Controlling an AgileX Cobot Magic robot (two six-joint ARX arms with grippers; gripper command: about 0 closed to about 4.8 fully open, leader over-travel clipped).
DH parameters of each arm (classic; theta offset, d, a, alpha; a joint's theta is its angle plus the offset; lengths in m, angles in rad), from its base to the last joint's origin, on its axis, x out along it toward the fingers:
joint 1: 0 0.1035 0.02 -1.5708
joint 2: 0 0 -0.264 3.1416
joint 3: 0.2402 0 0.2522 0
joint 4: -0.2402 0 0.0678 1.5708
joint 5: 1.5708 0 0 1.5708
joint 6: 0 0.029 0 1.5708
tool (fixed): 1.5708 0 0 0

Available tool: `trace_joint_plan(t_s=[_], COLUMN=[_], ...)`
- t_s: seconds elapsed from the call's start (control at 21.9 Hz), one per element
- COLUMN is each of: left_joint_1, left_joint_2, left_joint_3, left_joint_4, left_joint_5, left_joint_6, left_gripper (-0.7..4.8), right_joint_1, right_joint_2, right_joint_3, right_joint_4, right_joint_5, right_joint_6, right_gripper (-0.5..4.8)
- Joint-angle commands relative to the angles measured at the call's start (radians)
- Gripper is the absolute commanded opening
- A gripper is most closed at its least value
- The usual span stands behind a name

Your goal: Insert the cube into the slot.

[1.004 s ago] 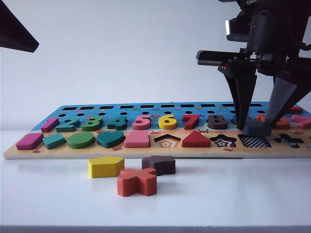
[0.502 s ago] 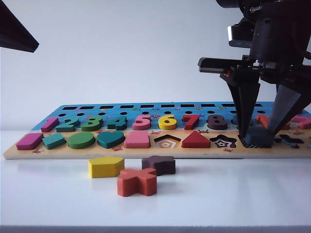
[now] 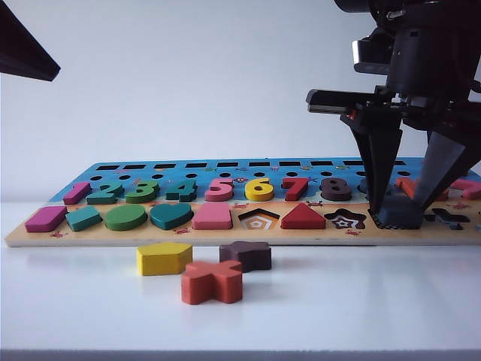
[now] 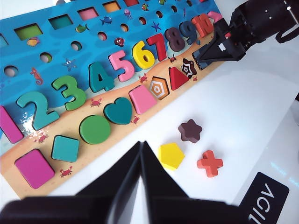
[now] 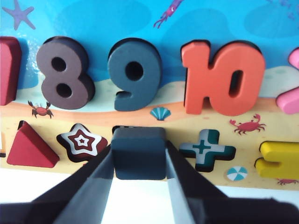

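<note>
On the puzzle board [image 3: 225, 229] the right gripper [image 5: 139, 161] clamps the cube [image 5: 139, 151] down at its square slot (between star and cross recesses) — apparently nearly seated, release left. Left gripper [image 4: 140, 179] — fingers together — hovers apart.

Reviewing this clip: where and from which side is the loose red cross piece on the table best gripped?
Grip the red cross piece across one arm's two parallel side faces, coming straight down from above. It lies flat on the table, so only its thin vertical sides offer opposing surfaces. Mind the star piece and the yellow pentagon close by.
</note>
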Motion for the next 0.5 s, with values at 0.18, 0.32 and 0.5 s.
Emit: trace_joint_plan(t_s=[0.18,0.32,0.5], left_joint_1=[0.001,0.001,0.001], left_joint_2=[0.000,0.000,0.000], left_joint_3=[0.001,0.001,0.001], left_joint_4=[0.017,0.017,0.017], left_joint_5=[0.001,0.001,0.001], left_joint_6=[0.005,0.005,0.005], left_gripper=[0.09,0.09,0.09], right_joint_1=[0.000,0.000,0.000], right_joint_2=[0.006,0.006,0.006], right_joint_3=[-0.005,-0.005,-0.005], right_joint_4=[0.028,0.029,0.034], right_joint_5=[-0.008,-0.008,-0.008], right_joint_6=[0.000,-0.001,-0.004], right_gripper=[0.42,0.64,0.97])
